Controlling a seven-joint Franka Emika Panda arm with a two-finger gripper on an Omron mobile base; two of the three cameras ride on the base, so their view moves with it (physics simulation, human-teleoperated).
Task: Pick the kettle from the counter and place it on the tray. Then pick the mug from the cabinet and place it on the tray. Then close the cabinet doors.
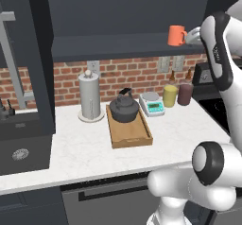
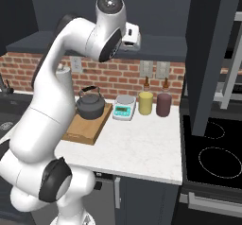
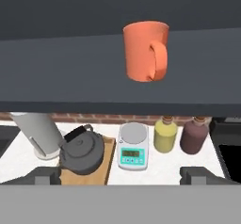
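Note:
The dark grey kettle [image 1: 124,109] [image 2: 90,107] [image 3: 83,152] sits at the back end of the wooden tray [image 1: 132,136] [image 2: 85,129] on the white counter [image 1: 85,148]. The orange mug [image 1: 176,35] [image 3: 144,51] stands upright on the cabinet shelf [image 3: 70,72], handle turned toward the hand camera. My gripper [image 3: 121,176] is open, its fingertips [image 3: 47,175] spread wide, raised to shelf height a short way in front of the mug and apart from it. Both cabinet doors [image 1: 40,54] [image 2: 212,44] stand open.
A paper-towel roll [image 1: 90,96] stands left of the tray. A white-and-teal scale [image 1: 152,103], a yellow squeeze bottle and a maroon squeeze bottle line the brick wall to its right. A black stovetop [image 2: 212,158] lies at the counter's right end.

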